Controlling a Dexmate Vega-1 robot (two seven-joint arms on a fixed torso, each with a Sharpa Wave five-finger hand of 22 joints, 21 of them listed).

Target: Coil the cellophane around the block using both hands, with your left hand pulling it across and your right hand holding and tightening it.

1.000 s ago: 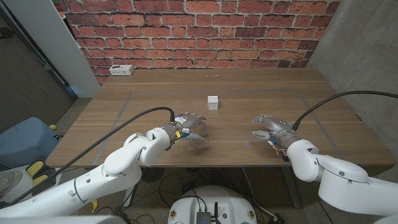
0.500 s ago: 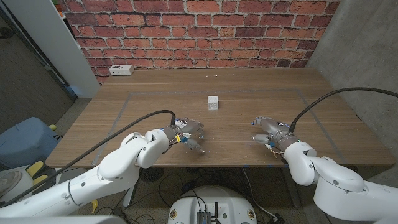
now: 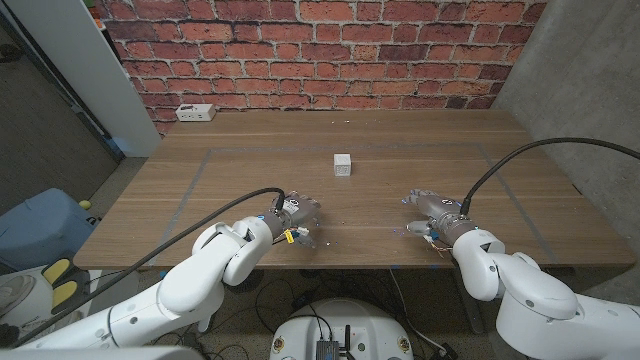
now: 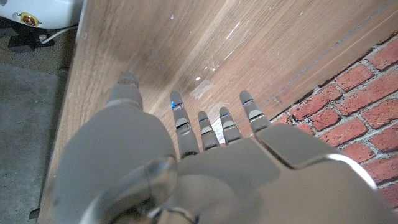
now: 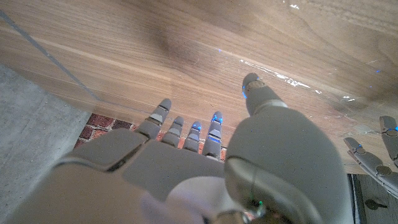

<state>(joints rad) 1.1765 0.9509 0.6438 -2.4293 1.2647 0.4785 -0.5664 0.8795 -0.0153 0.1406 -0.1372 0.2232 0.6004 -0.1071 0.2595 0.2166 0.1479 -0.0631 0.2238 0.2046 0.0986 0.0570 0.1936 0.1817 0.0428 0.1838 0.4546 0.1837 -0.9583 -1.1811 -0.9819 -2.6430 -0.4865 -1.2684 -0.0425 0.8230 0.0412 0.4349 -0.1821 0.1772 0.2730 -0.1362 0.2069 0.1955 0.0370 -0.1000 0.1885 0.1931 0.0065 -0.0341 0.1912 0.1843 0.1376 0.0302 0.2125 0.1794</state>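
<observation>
**Clear cellophane lying near the table's front edge, small white block standing beyond it**

A sheet of transparent cellophane [image 3: 365, 232] is seen spread flat on the wooden table [image 3: 250, 160], close to the front edge, between the two robot hands. It is almost invisible; only faint creases and glints give it away, and in the right wrist view [image 5: 292, 78] a wrinkled, shiny edge is shown running across the wood grain. Its long axis appears to run from one hand toward the other, though its full outline cannot be traced.

The block [image 3: 342, 164], a small white cube, is set upright farther back, near the table's middle, well apart from both hands and from the cellophane.

The left hand [image 3: 296, 218] is held over the table near the sheet's left end, fingers spread apart, with nothing gripped. The right hand [image 3: 430, 211] is placed near the sheet's right end, fingers likewise apart and empty. Whether either hand touches the film cannot be told.

A white power strip [image 3: 196, 113] is seen at the table's far left corner, before a red brick wall [image 3: 320, 50]. Faint tape lines mark a rectangle on the tabletop.
</observation>
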